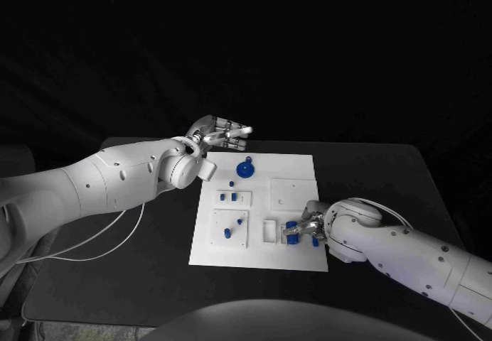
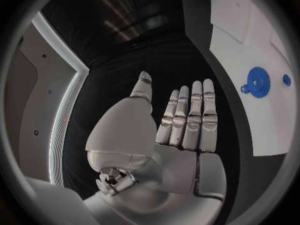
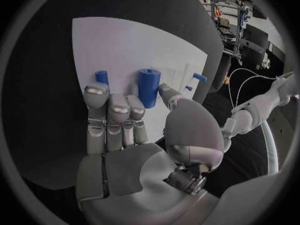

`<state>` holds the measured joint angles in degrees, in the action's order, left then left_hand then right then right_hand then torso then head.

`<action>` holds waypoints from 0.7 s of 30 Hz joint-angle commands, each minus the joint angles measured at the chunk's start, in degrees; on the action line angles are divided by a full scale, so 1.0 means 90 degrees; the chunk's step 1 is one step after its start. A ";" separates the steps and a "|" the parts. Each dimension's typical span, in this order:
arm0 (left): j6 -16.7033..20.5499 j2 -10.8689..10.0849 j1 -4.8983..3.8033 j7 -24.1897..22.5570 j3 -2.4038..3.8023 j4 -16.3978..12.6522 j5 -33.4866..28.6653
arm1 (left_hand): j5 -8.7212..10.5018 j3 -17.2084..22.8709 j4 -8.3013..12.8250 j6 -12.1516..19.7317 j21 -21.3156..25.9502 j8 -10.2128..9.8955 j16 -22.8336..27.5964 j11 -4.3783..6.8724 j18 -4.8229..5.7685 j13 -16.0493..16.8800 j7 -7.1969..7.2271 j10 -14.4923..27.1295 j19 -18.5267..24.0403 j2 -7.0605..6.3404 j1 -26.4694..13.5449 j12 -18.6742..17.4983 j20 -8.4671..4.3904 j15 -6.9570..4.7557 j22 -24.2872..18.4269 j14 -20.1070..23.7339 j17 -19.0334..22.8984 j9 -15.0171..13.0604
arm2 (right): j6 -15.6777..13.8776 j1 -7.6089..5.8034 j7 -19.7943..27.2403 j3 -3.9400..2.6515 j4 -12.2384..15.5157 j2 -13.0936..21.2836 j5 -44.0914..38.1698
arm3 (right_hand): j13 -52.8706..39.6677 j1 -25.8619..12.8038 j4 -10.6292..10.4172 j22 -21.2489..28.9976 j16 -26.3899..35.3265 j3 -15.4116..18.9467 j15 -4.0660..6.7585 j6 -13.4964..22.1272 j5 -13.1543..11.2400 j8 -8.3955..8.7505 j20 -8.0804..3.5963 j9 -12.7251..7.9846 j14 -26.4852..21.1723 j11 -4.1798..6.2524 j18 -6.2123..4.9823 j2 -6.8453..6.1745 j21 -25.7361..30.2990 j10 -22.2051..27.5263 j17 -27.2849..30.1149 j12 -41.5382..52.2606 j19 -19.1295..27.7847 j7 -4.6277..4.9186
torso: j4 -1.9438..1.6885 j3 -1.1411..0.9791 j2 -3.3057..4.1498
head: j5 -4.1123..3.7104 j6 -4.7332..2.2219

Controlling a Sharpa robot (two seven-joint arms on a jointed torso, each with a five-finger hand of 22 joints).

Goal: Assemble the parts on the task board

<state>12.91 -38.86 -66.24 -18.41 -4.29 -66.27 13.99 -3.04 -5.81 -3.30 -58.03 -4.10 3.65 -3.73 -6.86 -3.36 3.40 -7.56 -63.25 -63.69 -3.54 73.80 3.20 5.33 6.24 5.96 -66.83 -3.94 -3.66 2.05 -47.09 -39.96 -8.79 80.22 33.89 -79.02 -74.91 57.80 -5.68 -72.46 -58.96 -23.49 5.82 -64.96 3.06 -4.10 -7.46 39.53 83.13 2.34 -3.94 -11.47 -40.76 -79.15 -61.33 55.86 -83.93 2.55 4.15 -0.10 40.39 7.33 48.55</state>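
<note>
A black worktop (image 1: pixel 380 177) carries one white task board (image 1: pixel 292 167), lying flat about midway between its left and right edges and reaching from near its far edge toward the near edge. A thin white cable (image 1: pixel 108 241) trails across the worktop's left side.

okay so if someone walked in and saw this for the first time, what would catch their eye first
Likely the white task board glowing in the middle of the black table, dotted with small blue parts. Next, the right hand down at the board's right edge around a blue cylinder, while the left hand hangs open past the far-left corner.
</note>
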 commanded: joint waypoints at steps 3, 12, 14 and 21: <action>-0.0122 0.0026 -0.0002 0.0005 0.0005 -0.0003 -0.0031 | 0.0041 0.0002 -0.0051 0.0030 -0.0014 0.0003 0.0019 -0.0041 -0.0049 0.0000 -0.0035 -0.0004 -0.0030 -0.0021 -0.0022 0.0020 0.0022 0.0049 -0.0012 -0.0001 0.0001 -0.0008 | 0.0130 0.0064 0.0010 0.0121 -0.0162 -0.0073 0.0072 | -0.0083 0.0117 0.0359 -0.0020 0.0038 -0.0180 -0.0033 0.0033 0.0028 0.0052 0.0066 -0.1178 0.0022 -0.0015 -0.0002 0.0098 0.0032 0.0051 0.0001 -0.0006 -0.0329 0.0013 | -0.0001 -0.0001 0.0004 | -0.0001 -0.0014; -0.0135 0.0032 -0.0002 0.0030 0.0005 0.0012 -0.0027 | 0.0040 0.0014 -0.0045 0.0029 -0.0016 0.0007 0.0019 -0.0045 -0.0053 0.0000 -0.0043 -0.0004 -0.0032 -0.0011 -0.0010 0.0020 0.0025 0.0051 -0.0031 -0.0002 0.0000 -0.0009 | 0.0017 0.0039 0.0019 0.0205 -0.0259 -0.0101 0.0180 | -0.0053 0.0383 0.1143 -0.0064 0.0017 0.0042 -0.0022 0.0002 0.1578 0.0052 0.0063 -0.1210 0.0026 0.0013 0.0002 0.0465 0.0024 0.0085 -0.0015 -0.0011 -0.0333 -0.0013 | 0.0007 0.0001 0.0002 | -0.0002 -0.0017; -0.0139 0.0034 -0.0002 0.0034 0.0005 0.0013 -0.0024 | 0.0040 0.0014 -0.0045 0.0029 -0.0016 0.0007 0.0019 -0.0045 -0.0053 0.0000 -0.0043 -0.0004 -0.0032 -0.0011 -0.0010 0.0020 0.0025 0.0051 -0.0031 -0.0002 0.0000 -0.0009 | -0.0039 0.0031 0.0019 0.0215 -0.0262 -0.0095 0.0223 | -0.0045 0.0386 0.1353 -0.0076 0.0022 0.0064 -0.0018 -0.0011 0.1969 0.0053 0.0059 -0.1228 0.0023 0.0020 0.0007 0.0546 0.0023 0.0096 -0.0013 -0.0016 -0.0333 -0.0018 | 0.0003 0.0004 0.0003 | -0.0001 -0.0019; -0.0141 0.0017 -0.0002 0.0047 0.0005 0.0018 -0.0015 | 0.0040 0.0017 -0.0037 0.0026 -0.0017 0.0006 0.0019 -0.0044 -0.0054 0.0000 -0.0043 -0.0007 -0.0035 -0.0004 -0.0004 0.0021 0.0025 0.0050 -0.0038 -0.0003 -0.0002 -0.0009 | -0.0398 0.0004 0.0021 0.0228 -0.0151 0.0033 0.0602 | -0.0026 0.0222 0.1879 -0.0120 0.0007 0.0036 -0.0006 -0.0060 0.2518 0.0050 0.0045 -0.1225 0.0025 0.0041 0.0014 0.0763 0.0019 0.0097 -0.0026 0.0005 -0.0338 -0.0024 | 0.0003 -0.0001 0.0006 | 0.0015 -0.0030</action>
<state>12.52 -38.75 -66.24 -17.86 -4.28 -66.06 13.98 -3.05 -5.65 -3.46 -57.82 -4.10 3.65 -3.73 -6.86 -3.37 3.40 -7.77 -63.25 -63.69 -3.54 73.81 3.20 5.33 6.24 5.67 -66.83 -3.94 -3.65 -0.45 -47.81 -38.86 -7.34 79.22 33.82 -76.16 -74.90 55.86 5.41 -73.49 -58.96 -17.52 5.57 -65.25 25.53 -4.09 -7.25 48.58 83.07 2.48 -3.81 -8.93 -40.77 -78.59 -61.50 55.86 -84.14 2.37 4.15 -0.09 40.44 7.37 48.34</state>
